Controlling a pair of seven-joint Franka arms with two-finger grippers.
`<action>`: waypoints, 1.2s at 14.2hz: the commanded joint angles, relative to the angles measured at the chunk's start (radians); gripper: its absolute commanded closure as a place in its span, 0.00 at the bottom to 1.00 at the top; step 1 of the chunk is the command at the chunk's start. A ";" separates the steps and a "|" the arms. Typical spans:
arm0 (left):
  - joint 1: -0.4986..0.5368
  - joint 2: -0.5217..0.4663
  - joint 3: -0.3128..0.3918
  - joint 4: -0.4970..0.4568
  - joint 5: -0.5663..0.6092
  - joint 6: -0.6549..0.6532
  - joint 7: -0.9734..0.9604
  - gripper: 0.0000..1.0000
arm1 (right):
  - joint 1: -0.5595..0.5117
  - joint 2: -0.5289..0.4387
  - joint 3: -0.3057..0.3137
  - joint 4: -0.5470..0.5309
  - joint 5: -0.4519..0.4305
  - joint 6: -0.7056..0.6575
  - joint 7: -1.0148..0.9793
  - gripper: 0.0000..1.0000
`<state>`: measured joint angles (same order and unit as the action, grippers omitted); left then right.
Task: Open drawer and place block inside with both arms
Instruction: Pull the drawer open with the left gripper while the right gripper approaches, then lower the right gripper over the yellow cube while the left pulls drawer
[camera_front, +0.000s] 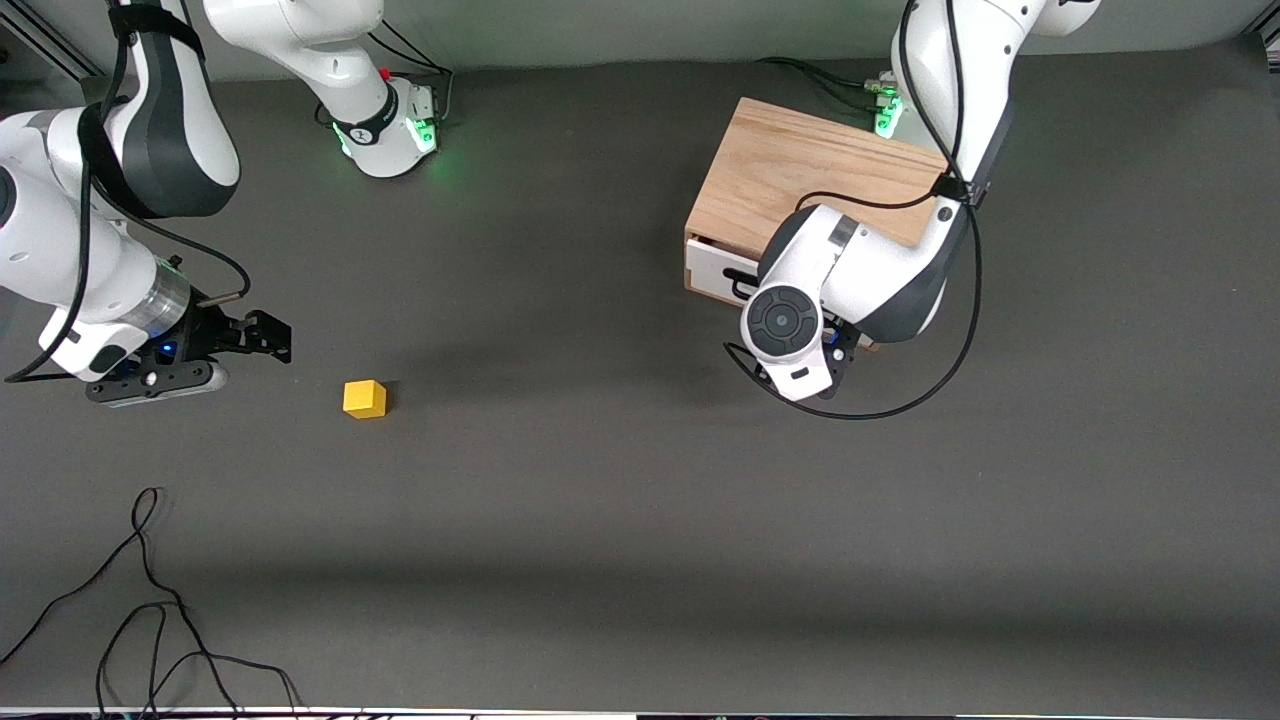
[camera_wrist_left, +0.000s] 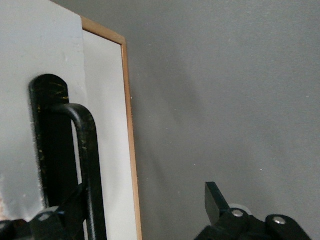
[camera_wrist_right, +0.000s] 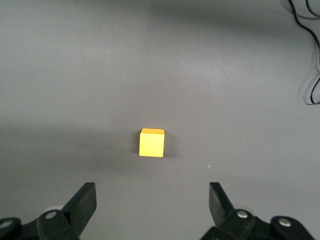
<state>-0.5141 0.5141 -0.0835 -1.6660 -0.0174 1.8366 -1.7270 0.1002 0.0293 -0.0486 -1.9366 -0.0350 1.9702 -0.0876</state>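
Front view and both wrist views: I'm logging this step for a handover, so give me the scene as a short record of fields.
drawer: barely ajar in the wooden cabinet
drawer handle: black, left gripper at it, one finger either side, jaws open
yellow block: on the table, toward the right arm's end
right gripper: jaws open, empty, short of the block
loose cables: on the table, nearest the front camera

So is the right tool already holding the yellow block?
No, the right tool is open and the block sits untouched on the table.
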 joint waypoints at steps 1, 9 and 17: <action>-0.006 0.010 0.002 0.028 -0.010 0.076 0.007 0.00 | 0.012 -0.025 -0.008 -0.024 0.015 0.019 0.006 0.00; -0.007 0.099 0.002 0.163 -0.003 0.081 0.007 0.00 | 0.010 -0.012 -0.011 -0.079 0.018 0.114 0.006 0.00; -0.007 0.161 0.004 0.267 0.004 0.098 0.009 0.00 | 0.007 0.053 -0.013 -0.222 0.024 0.334 0.006 0.00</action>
<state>-0.5135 0.5972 -0.0812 -1.5209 -0.0137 1.8660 -1.7225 0.1001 0.0491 -0.0529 -2.1288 -0.0300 2.2449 -0.0876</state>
